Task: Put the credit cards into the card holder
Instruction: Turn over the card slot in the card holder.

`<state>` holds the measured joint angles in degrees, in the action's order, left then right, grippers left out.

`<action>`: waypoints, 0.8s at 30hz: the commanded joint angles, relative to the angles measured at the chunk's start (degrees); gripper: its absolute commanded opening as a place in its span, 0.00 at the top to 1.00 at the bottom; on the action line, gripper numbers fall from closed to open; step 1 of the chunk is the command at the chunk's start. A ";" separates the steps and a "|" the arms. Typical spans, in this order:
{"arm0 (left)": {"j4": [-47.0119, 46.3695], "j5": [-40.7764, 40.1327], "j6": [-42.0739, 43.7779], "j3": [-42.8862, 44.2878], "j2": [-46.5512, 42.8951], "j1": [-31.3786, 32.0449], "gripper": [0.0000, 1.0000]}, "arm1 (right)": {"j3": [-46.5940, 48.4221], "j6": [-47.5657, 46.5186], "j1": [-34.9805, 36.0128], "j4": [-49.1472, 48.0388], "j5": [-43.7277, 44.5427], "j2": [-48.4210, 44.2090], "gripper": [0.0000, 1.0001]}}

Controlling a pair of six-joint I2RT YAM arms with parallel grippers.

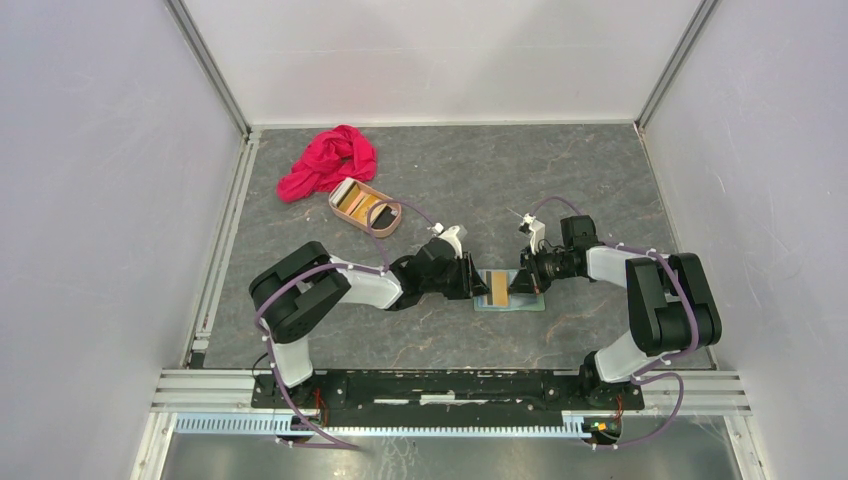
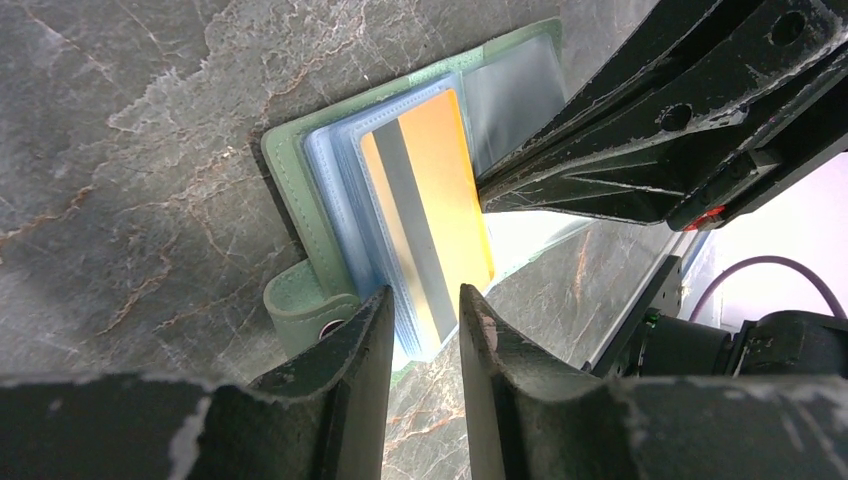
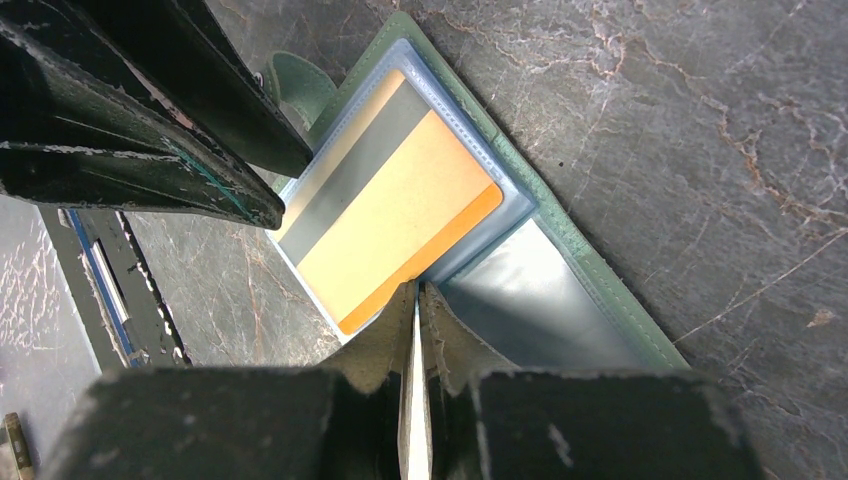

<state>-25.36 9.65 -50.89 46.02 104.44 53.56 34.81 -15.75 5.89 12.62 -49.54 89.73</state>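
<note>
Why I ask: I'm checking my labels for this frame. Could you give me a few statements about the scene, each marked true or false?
1. The card holder lies open on the table. True.
2. The orange card bears a grey stripe along its length. True.
3. The red cloth covers the card holder. False: it lies well away from it, beside the tray.
4. The right gripper stands wide open. False: its jaws are almost together, with the tips at the orange card's edge.
5. The tray is bare. False: something orange-gold lies in it.
</note>
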 commanded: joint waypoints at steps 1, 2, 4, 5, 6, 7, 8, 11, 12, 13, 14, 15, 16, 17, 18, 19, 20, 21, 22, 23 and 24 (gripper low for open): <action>-1.22 0.84 -0.17 1.63 -0.96 0.62 0.63 | 0.44 -1.21 0.18 -0.23 4.25 1.54 0.90; -1.33 0.89 -0.17 1.68 -1.13 0.67 0.63 | 0.44 -1.21 0.16 -0.26 4.12 1.53 0.90; -1.50 1.41 -0.17 1.87 -1.05 0.73 0.64 | 0.44 -1.21 0.19 -0.20 4.16 1.57 0.90; -1.71 1.64 -0.29 1.94 -0.96 0.75 0.64 | 0.44 -1.21 0.17 -0.19 4.12 1.44 0.90; -2.01 1.94 -0.46 1.90 -0.87 0.76 0.64 | 0.45 -1.24 0.11 -0.18 4.05 1.36 0.90; -2.68 2.10 -0.64 1.88 -0.78 0.76 0.64 | 0.45 -1.25 0.18 -0.23 4.13 1.35 0.90; -3.08 2.34 -0.83 1.84 -0.80 0.76 0.64 | 0.44 -1.30 0.16 -0.16 4.12 1.31 0.90; -3.81 2.68 -1.11 1.90 -1.18 0.92 0.65 | 0.44 -1.30 0.09 -0.15 3.98 1.23 0.90; -4.08 2.72 -1.13 1.82 -1.44 1.00 0.65 | 0.44 -1.39 0.17 -0.15 3.92 1.17 0.90; -4.42 2.91 -1.18 1.73 -1.79 1.02 0.65 | 0.44 -1.40 0.11 -0.12 3.77 1.12 0.90; -4.89 3.15 -1.29 1.64 -2.01 1.02 0.65 | 0.44 -1.39 0.18 -0.14 3.66 1.08 0.89; -5.48 3.38 -1.50 1.55 -2.17 1.02 0.65 | 0.44 -1.47 0.14 -0.19 3.53 0.86 0.89; -6.21 3.71 -1.75 1.51 -2.22 1.02 0.65 | 0.46 -1.60 0.15 -0.17 3.34 0.77 0.88; -7.05 4.09 -2.04 1.37 -2.18 1.02 0.65 | 0.52 -1.73 0.09 -0.16 2.98 0.48 0.88; -7.88 4.60 -2.40 1.23 -2.08 1.02 0.65 | 0.52 -1.82 0.17 -0.15 2.74 -0.01 0.87; -9.38 5.02 -2.82 1.12 -1.87 1.02 0.65 | 0.52 -1.98 0.13 -0.24 2.54 -0.45 0.85; -10.45 5.44 -3.26 0.95 -1.57 1.02 0.65 | 0.44 -2.09 0.11 -0.24 2.35 -1.11 0.84; -11.37 5.95 -3.71 0.92 -1.19 1.00 0.65 | 0.48 -2.22 0.10 -0.23 2.27 -1.51 0.83; -11.99 6.13 -3.99 0.84 -0.88 1.02 0.65 | 0.35 -2.33 0.13 -0.32 2.23 -2.08 0.81; -12.34 6.24 -4.15 0.97 -0.59 1.02 0.65 | 0.39 -2.49 0.05 -0.31 2.21 -2.55 0.80; -12.65 6.40 -4.32 0.92 -0.36 1.02 0.65 | 0.44 -2.68 -0.01 -0.19 2.25 -2.96 0.79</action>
<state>-32.25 14.02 -52.88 46.15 104.31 54.13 34.81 -16.10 5.91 13.10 -49.91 88.88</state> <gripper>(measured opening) 0.349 0.193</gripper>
